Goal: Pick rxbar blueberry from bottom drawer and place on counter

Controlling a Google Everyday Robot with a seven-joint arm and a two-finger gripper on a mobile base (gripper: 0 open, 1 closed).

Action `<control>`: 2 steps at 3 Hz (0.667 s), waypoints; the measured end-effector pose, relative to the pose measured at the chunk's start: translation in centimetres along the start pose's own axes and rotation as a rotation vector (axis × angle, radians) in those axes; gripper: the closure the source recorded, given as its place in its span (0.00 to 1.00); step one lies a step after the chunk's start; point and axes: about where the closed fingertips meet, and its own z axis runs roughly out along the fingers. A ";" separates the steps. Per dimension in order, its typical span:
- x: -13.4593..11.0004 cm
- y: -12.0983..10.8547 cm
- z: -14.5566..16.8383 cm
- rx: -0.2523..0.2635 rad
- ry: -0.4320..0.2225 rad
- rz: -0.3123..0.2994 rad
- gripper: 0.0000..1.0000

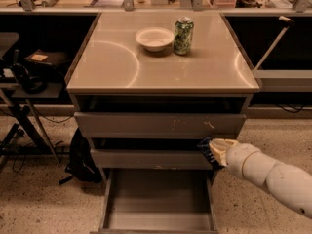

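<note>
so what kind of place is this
Probably a lab or office workspace: a counter with bowl and can, cluttered benches behind. The gripper holds the rxbar blueberry by the drawers.

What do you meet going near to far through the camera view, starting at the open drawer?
Open bottom drawer → gripper holding the rxbar in front of the middle drawer → counter → bowl. The can sits about level with the bowl, so it is left out.

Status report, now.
Gripper shut on rxbar blueberry, beside middle drawer front. Bottom drawer open. Bowl, green can on counter, rear.
</note>
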 end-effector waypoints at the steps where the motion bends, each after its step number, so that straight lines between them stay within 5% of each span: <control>1: -2.6 -0.1 -1.3 0.026 -0.006 -0.037 1.00; 2: -2.5 -0.1 -1.3 0.025 -0.006 -0.037 1.00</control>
